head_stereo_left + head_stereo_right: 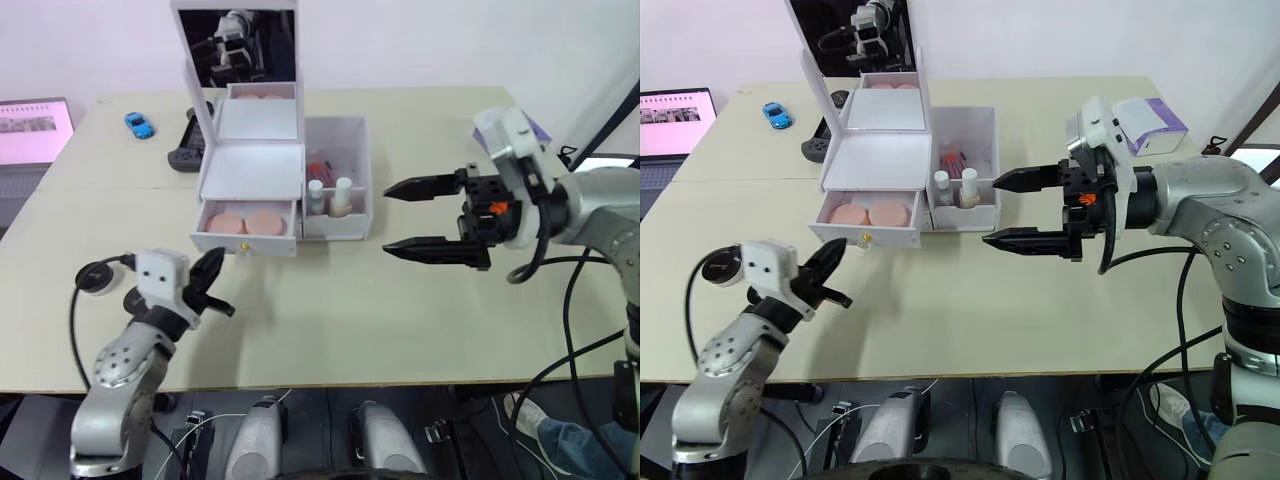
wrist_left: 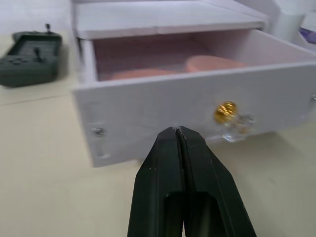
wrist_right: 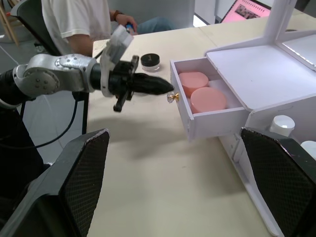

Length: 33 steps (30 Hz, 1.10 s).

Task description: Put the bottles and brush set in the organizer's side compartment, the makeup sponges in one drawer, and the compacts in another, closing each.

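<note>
Bottles are stowed in the side compartment; sponges lie in the unclosed drawer; left pincer shut empty, right pincer wide open.

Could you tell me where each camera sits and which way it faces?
Head eyes: look forward and down over the table at the organizer; both arms show.
Left wrist: looks along the shut left pincer at the open drawer.
Right wrist: looks between the open right pincer fingers at that drawer and the left pincer.
Shared: the drawer with pink sponges.
</note>
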{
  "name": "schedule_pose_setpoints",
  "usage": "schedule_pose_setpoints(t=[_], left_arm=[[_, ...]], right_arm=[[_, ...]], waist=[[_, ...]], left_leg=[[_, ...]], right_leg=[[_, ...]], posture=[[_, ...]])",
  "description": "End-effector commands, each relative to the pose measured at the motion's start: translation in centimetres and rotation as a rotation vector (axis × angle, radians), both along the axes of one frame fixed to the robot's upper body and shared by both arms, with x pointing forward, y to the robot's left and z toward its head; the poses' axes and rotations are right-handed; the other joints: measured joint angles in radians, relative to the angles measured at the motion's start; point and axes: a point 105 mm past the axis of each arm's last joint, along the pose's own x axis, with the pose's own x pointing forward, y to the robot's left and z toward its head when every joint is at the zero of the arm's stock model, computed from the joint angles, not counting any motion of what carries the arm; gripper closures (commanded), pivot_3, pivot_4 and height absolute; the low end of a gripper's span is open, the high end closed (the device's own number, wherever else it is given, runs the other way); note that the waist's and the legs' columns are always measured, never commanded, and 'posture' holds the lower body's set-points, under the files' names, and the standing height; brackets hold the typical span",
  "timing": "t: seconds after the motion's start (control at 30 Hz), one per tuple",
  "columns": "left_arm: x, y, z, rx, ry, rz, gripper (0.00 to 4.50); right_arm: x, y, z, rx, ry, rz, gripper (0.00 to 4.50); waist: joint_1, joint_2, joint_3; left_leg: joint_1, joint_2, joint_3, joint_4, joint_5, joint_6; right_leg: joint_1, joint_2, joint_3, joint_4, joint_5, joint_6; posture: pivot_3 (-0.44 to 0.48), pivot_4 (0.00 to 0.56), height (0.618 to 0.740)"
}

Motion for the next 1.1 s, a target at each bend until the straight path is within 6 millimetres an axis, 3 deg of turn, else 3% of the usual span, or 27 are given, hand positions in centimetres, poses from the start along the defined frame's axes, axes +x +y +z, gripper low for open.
schedule_pose_setpoints(t=[0.03, 0.4, 0.7, 1.1], left_arm=[[0.8, -0.2, 1.1, 0.006, -0.062, 0.01, 4.45], [3.9, -0.2, 2.4, 0.001, -0.098, 0.02, 4.45], [5.9, -0.4, 2.3, 0.013, -0.082, 0.029, 4.45], [5.9, -2.4, 2.7, 0.014, -0.096, -0.066, 4.45]], right_arm=[[-0.4, -0.1, 1.1, 0.011, -0.049, 0.001, 0.0], [-0.1, -0.4, 1.0, 0.006, -0.053, -0.013, 0.0], [0.1, -0.6, 1.0, 0.004, -0.06, -0.017, 0.0], [0.2, -0.8, 0.9, -0.001, -0.058, -0.016, 0.0]], waist=[[0.0, 0.0, 0.0], [-0.001, 0.0, 0.0], [0.0, 0.0, 0.0], [-0.001, 0.0, 0.0]], left_leg=[[0.0, 0.0, 0.0, 0.0, 0.0, 0.0], [0.0, 0.0, 0.0, 0.0, 0.0, 0.0], [0.0, 0.0, -0.001, 0.0, 0.0, 0.0], [0.0, 0.0, -0.001, 0.0, 0.0, 0.0]], right_leg=[[0.0, 0.0, 0.0, 0.0, 0.0, 0.0], [0.0, 0.001, 0.0, 0.0, 0.002, 0.003], [0.0, 0.001, -0.001, 0.001, 0.002, 0.004], [0.0, 0.001, -0.001, 0.001, 0.002, 0.004]], posture=[[0.0, 0.15, 0.74], [0.0, 0.15, 0.74], [0.0, 0.15, 0.74], [0.0, 0.15, 0.74]])
